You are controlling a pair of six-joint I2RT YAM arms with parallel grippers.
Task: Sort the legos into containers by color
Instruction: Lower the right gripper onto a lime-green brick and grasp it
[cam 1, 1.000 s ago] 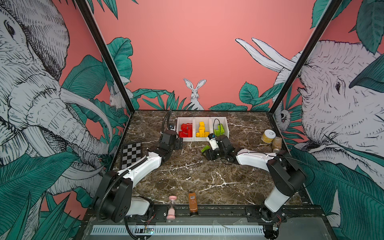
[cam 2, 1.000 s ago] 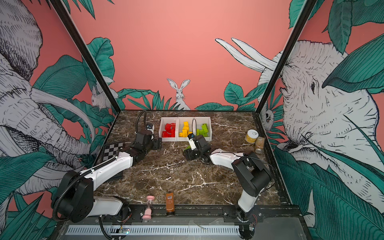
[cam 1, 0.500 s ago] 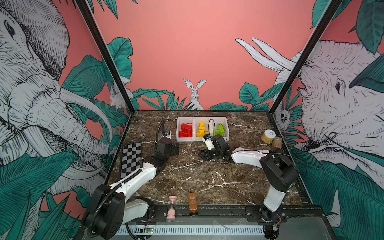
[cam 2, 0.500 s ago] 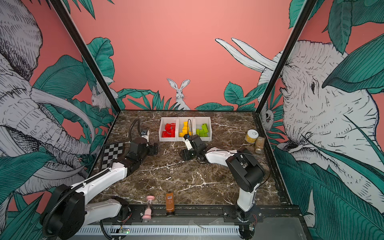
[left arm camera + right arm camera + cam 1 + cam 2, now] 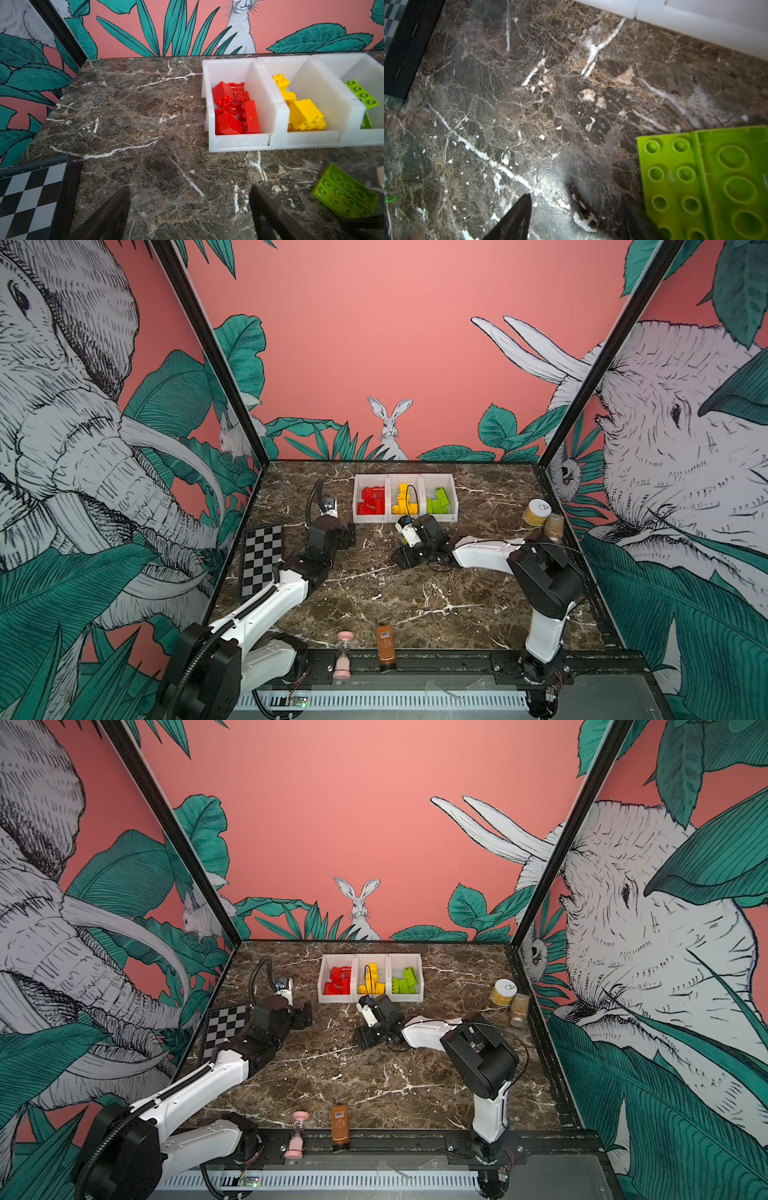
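- Standing apart over bare marble, the fingers of the right gripper (image 5: 576, 197) hold nothing; only the tabletop (image 5: 529, 104) shows between them.
- Just outside one of those fingers lies a loose lime green brick (image 5: 704, 182), flat on the marble. The blur hides whether finger and brick touch.
- The brick is long and glossy, with a face of round hollows turned up. A seam along it divides two rows of small hollows from one row of larger ones.
- In both top views the right gripper sits low in front of the middle bin and hides the brick beneath it.
- The left gripper (image 5: 189, 188) has its jaws wide and empty, well above the marble. In the left wrist view the loose brick lies outside its gap, off to one side.
- Behind the grippers, three joined white bins (image 5: 243, 143) stand in a row near the back wall.
- In both top views red bricks (image 5: 234, 112) fill the left bin, yellow bricks (image 5: 305, 116) the middle, lime green bricks (image 5: 362, 95) the right.
- A checkered board (image 5: 25, 197) lies beside the left arm.
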